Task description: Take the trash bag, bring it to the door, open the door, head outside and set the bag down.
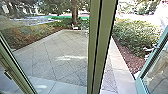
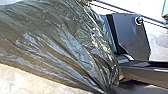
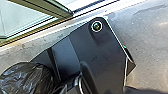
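Paving (image 1: 50, 60) lay outside. We judged the trash bag (image 2: 57, 42) soft, slippery, best taken by its gathered folds (image 2: 104, 83). Pincers: we couldn't tell their state.

We see strong daylight outdoors, bleaching the background beyond the hedge (image 1: 135, 33) nearly white. Bright streaks cross the paler, mostly shaded paving (image 1: 50, 55), and faint haze veils the glass at the head view's left. In the left wrist view, we catch sharp glare on the creased trash bag (image 2: 57, 37); the right wrist view's floor (image 3: 147, 32) looks softly lit.
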